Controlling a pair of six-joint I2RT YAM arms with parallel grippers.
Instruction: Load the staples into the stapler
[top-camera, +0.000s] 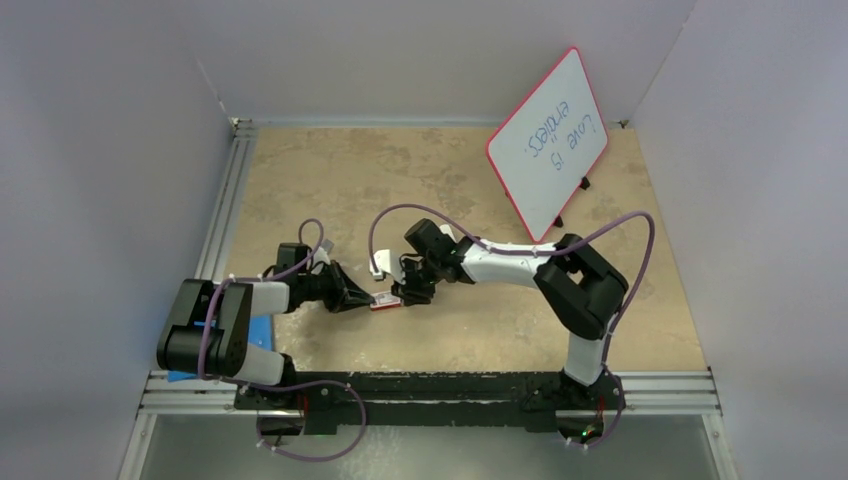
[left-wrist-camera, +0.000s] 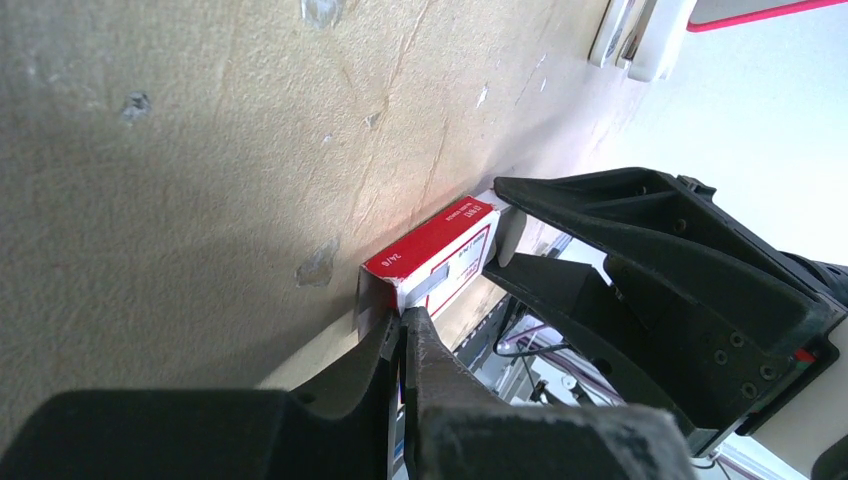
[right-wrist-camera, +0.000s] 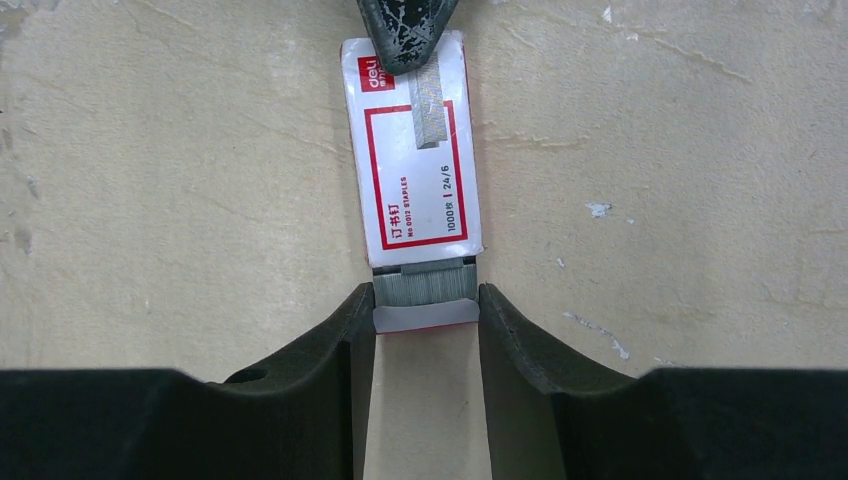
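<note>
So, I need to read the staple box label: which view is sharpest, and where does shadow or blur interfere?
Right wrist: staple box sharp, evenly lit, print legible. Left wrist: box oblique, shadow around it, left tool blurred up close. Top external: box too small to read.

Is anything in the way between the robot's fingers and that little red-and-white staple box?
Nothing visible. The right fingers clasp the grey staples sticking out of the box, and the left fingers sit shut at its far end.
</note>
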